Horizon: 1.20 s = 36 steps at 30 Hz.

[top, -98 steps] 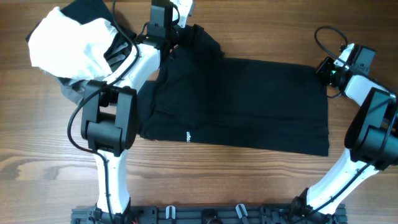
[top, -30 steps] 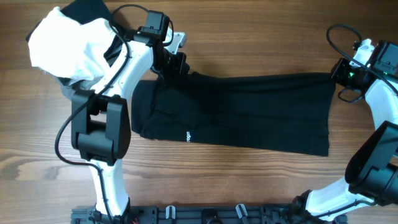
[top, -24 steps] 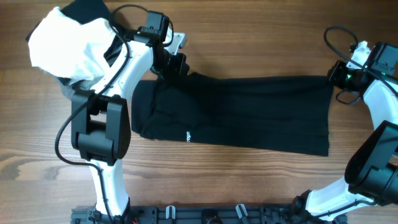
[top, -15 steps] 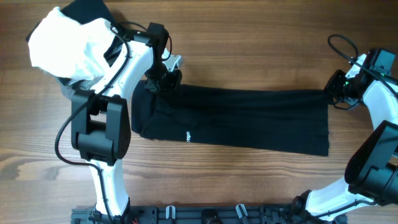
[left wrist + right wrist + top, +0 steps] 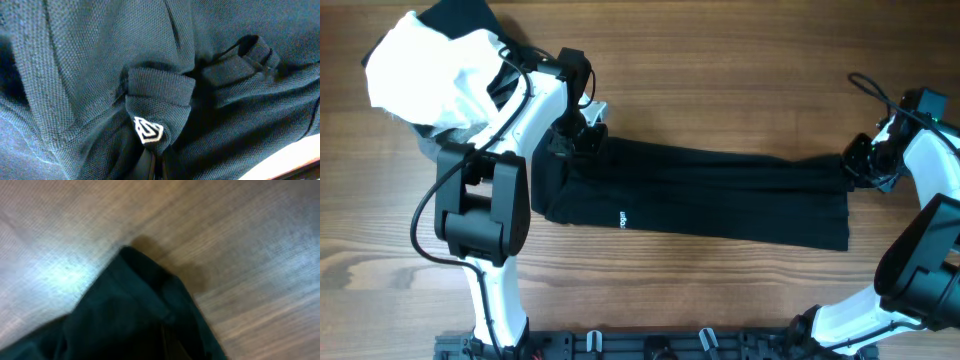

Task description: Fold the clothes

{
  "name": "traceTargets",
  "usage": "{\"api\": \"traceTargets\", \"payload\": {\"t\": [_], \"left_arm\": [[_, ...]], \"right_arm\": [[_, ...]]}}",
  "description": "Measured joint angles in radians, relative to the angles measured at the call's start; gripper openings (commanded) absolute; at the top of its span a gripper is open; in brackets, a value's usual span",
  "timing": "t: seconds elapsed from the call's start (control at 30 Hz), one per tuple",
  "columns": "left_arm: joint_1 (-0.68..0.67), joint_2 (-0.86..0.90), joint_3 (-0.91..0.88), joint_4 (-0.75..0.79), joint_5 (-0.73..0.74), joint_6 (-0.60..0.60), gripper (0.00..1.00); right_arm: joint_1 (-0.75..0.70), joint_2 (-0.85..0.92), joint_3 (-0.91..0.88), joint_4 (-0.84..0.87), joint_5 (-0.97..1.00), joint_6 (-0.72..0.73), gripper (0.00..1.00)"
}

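Black garment [image 5: 720, 200]: stretched flat across the wooden table [image 5: 720, 80] in a long band, with a small white logo [image 5: 621, 218] near its left end.
Left gripper [image 5: 582, 138]: at the garment's far left corner, pinching bunched cloth.
Right gripper [image 5: 856, 165]: at the far right corner, nipped onto the fabric edge.
Clothes pile [image 5: 430, 65]: white and black, far left, apart from the garment.

We look down on a brown wood-grain table [image 5: 720, 80], soft glare across its boards, a black rail [image 5: 650, 345] along our near edge
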Motion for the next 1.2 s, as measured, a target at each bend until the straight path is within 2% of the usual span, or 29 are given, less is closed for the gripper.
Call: {"api": "traceTargets", "payload": {"t": [0.03, 0.1, 0.13, 0.23, 0.37, 0.4, 0.43, 0.5, 0.57, 0.63, 0.73, 0.87, 0.97, 1.03, 1.17, 1.2], "left_arm": [[0.000, 0.000, -0.001, 0.000, 0.000, 0.000, 0.47], [0.000, 0.000, -0.001, -0.008, -0.005, 0.007, 0.51], [0.000, 0.000, -0.002, -0.018, -0.006, 0.008, 0.51], [0.000, 0.000, -0.002, -0.024, -0.008, 0.012, 0.56], [0.000, -0.038, 0.022, -0.061, -0.009, 0.011, 0.56], [0.000, -0.067, 0.034, -0.065, -0.009, 0.011, 0.53], [0.000, -0.124, 0.045, -0.066, -0.009, 0.011, 0.43], [0.000, -0.219, 0.056, -0.069, -0.009, 0.018, 0.04], [0.000, -0.285, 0.066, -0.070, -0.008, 0.015, 0.04], [0.000, -0.296, 0.052, -0.046, 0.001, 0.016, 0.04], [0.000, -0.293, -0.079, 0.051, 0.027, 0.016, 0.04], [0.010, -0.284, -0.405, 0.354, 0.038, 0.015, 0.04], [0.019, -0.282, -0.539, 0.474, -0.022, -0.065, 0.04], [0.038, -0.292, -0.560, 0.507, -0.051, -0.147, 0.04], [0.149, -0.296, -0.561, 0.546, -0.111, -0.254, 0.11], [0.162, -0.298, -0.561, 0.547, -0.115, -0.260, 0.16]], "right_arm": [[0.000, 0.000, 0.000, -0.007, 0.009, 0.008, 0.35], [0.000, 0.000, 0.000, -0.022, 0.020, 0.011, 0.57], [0.000, 0.000, 0.000, -0.032, 0.032, 0.011, 0.61], [-0.011, 0.000, 0.000, -0.020, 0.063, 0.011, 0.63], [-0.072, 0.000, 0.000, -0.024, -0.103, -0.058, 0.62], [-0.090, -0.007, 0.000, -0.035, -0.154, -0.078, 0.62], [-0.111, -0.032, 0.000, -0.050, -0.209, -0.106, 0.62], [-0.140, -0.079, 0.000, -0.077, -0.260, -0.129, 0.64], [-0.172, -0.150, 0.001, -0.125, -0.294, -0.143, 0.66], [-0.182, -0.177, 0.002, -0.149, -0.308, -0.147, 0.73], [-0.182, -0.175, -0.008, -0.140, -0.313, -0.164, 0.73], [-0.182, -0.169, -0.080, -0.105, -0.318, -0.175, 0.74], [-0.182, -0.168, -0.095, -0.085, -0.319, -0.177, 0.79], [-0.182, -0.168, -0.110, -0.062, -0.319, -0.177, 0.82], [-0.182, -0.168, -0.179, -0.011, -0.319, -0.177, 0.84], [-0.182, -0.168, -0.193, 0.002, -0.319, -0.177, 0.84]]}}
